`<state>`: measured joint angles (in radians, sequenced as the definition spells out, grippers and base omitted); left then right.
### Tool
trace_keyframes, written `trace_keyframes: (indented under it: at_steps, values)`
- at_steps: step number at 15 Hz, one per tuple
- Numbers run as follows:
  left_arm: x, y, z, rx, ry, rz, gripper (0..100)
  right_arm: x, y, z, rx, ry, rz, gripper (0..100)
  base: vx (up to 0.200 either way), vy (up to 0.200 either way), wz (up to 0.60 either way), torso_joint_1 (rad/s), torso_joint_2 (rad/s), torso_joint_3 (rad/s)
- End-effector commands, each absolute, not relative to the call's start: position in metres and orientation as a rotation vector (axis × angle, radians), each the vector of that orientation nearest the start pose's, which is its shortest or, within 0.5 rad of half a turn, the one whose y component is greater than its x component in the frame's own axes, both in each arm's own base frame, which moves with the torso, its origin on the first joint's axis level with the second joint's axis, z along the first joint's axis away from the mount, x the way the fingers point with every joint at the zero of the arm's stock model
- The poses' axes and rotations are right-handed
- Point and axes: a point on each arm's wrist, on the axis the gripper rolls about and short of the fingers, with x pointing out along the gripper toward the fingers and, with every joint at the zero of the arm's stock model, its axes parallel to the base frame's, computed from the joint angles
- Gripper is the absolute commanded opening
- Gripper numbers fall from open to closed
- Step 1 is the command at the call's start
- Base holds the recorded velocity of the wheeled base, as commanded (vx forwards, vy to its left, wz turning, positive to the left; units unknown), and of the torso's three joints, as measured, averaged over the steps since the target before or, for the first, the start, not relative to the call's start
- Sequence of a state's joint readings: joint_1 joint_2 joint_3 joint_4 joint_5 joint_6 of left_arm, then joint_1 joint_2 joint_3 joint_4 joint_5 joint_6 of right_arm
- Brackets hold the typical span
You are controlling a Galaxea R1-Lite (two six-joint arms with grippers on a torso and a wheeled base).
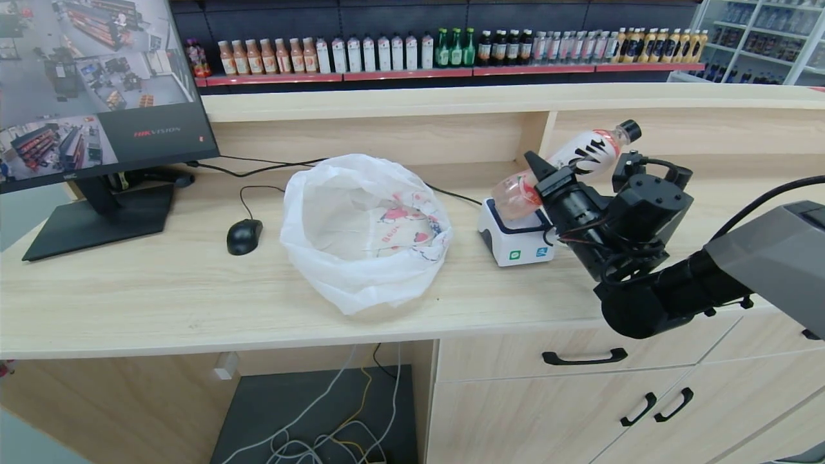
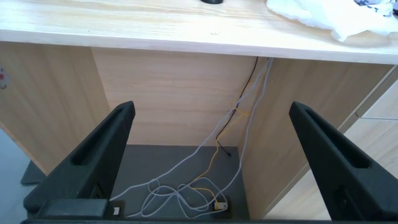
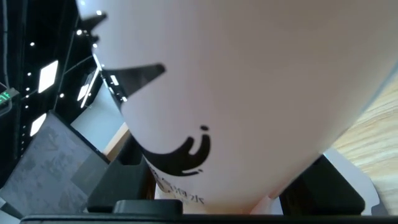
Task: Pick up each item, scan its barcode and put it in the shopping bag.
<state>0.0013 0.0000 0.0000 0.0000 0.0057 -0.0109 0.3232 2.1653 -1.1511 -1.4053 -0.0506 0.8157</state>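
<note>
A pink drink bottle with a black cap and a white label is tilted over the white barcode scanner at the counter's right. My right gripper is shut on the bottle's middle; its base hangs just above the scanner's top. Up close in the right wrist view, the bottle shows its label's black print. The white shopping bag stands open mid-counter, left of the scanner. My left gripper is open above the counter edge, in front of the cable recess, holding nothing.
A black mouse lies left of the bag, and a monitor stands at the counter's far left. A raised wooden ledge runs behind the counter. Drawers with black handles sit below right. Loose cables hang under the counter.
</note>
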Motion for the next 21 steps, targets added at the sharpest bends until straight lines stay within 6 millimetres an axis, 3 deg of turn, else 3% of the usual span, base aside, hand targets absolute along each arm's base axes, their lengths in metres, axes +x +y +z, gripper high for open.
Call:
trace_keyframes:
  at_steps: [1, 16, 21]
  values:
    - [-0.023, 0.0, 0.075, -0.011, 0.0, 0.008, 100, 0.398, 0.133, 0.178, 0.875, -0.253, 0.415, 0, 0.0, 0.0, 0.0, 0.0, 0.0, 0.0]
    - [-0.023, 0.0, 0.075, -0.011, 0.0, 0.008, 100, 0.4, 0.134, 0.178, 0.888, -0.257, 0.421, 0, 0.0, 0.0, 0.0, 0.0, 0.0, 0.0]
    - [-0.023, 0.0, 0.075, -0.011, 0.0, 0.008, 100, 0.394, 0.132, 0.191, 0.892, -0.284, 0.433, 0, 0.0, 0.0, 0.0, 0.0, 0.0, 0.0]
